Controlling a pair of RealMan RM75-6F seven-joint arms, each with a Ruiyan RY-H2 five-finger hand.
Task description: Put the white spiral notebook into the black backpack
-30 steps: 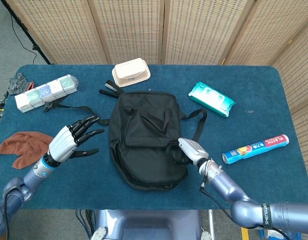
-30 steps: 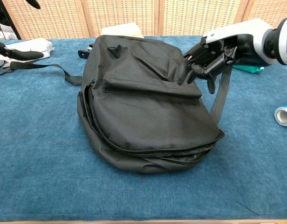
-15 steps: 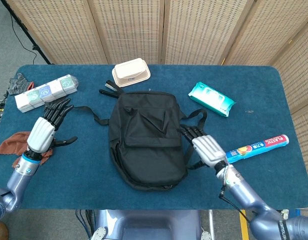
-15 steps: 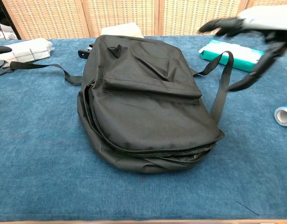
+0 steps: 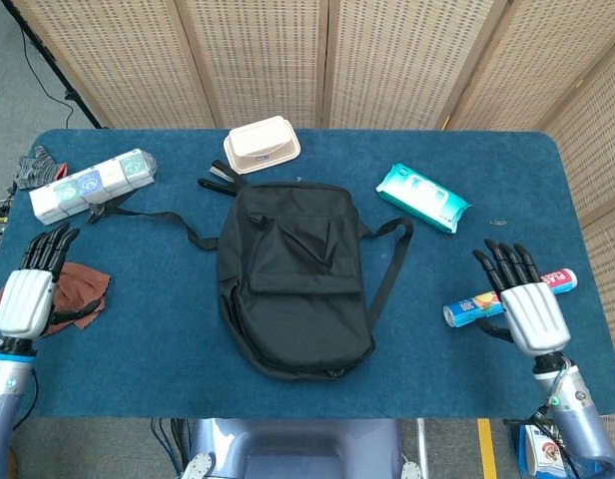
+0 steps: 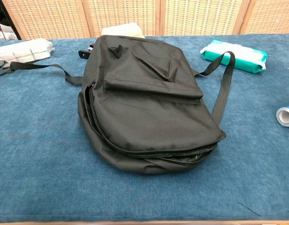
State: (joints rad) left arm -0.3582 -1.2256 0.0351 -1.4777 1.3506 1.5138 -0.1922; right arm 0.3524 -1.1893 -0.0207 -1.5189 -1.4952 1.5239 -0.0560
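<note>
The black backpack [image 5: 293,274] lies flat in the middle of the blue table, front pocket up; the chest view shows it close up [image 6: 147,103]. No white spiral notebook shows in either view. My left hand [image 5: 28,292] hovers open at the table's left edge, over a brown cloth [image 5: 83,284], fingers spread and holding nothing. My right hand [image 5: 525,299] is open near the right front edge, fingers spread above a roll of plastic wrap [image 5: 465,308]. Neither hand touches the backpack, and neither appears in the chest view.
A beige lunch box [image 5: 262,144] stands behind the backpack and a teal wipes pack [image 5: 421,196] lies to its right. A white multipack [image 5: 92,186] sits at the far left. Backpack straps [image 5: 153,215] trail left and right [image 6: 223,89].
Both hands have pulled away from the backpack, left to the left edge, right to the right front. The right hand left the bag's side, and the right strap now lies loose.
</note>
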